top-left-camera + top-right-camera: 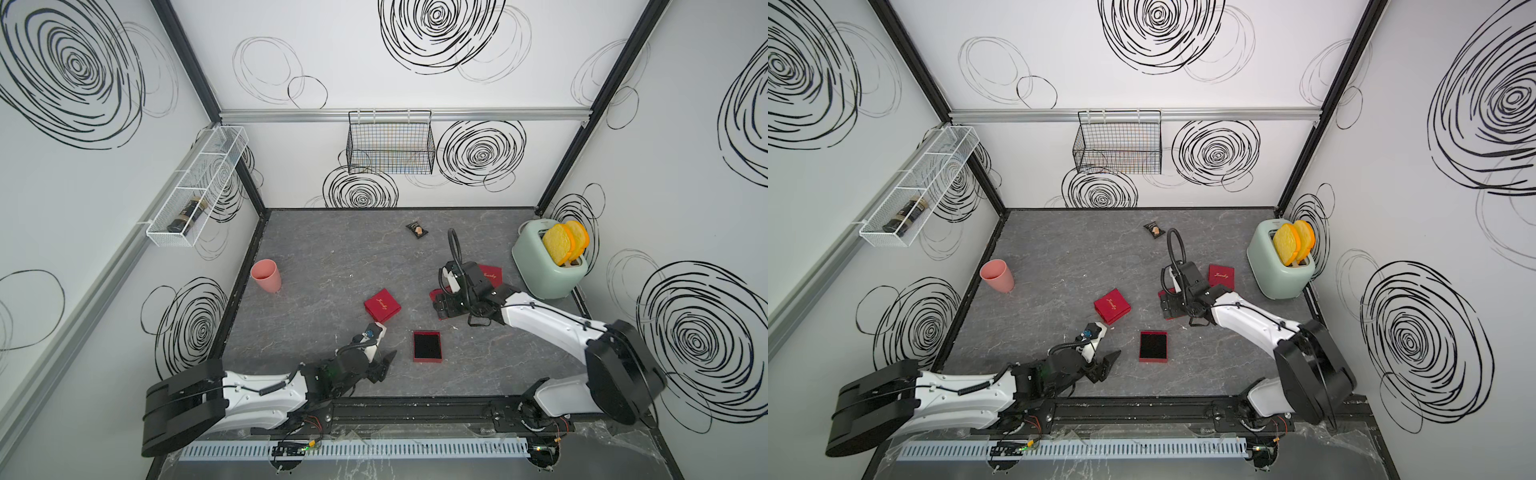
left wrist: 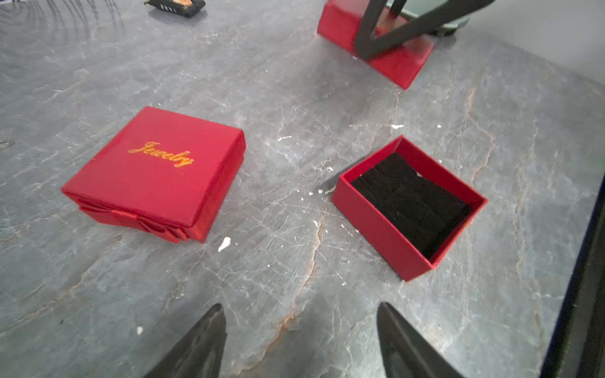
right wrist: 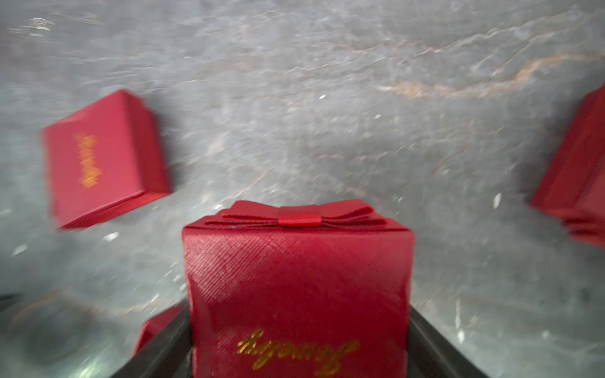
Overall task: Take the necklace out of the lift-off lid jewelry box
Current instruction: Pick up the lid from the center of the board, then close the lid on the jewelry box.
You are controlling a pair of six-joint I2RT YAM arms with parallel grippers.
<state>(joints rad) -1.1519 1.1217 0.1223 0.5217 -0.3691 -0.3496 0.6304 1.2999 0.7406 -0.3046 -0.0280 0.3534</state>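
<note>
Looking in, the lidless box base shows only black foam; necklace seemingly out; left end effector spread, empty; right end effector flanks a bowed box, grip unclear.

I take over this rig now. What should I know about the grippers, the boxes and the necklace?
Left gripper: open, empty, low near the open box base.
Right gripper: shut on a red bow box.
Closed red box: on the table by the left gripper.
Done: open box base is lidless, only black foam inside.
Necklace: on the table, at the edge of the left wrist view.
To do: close the open box.
</note>
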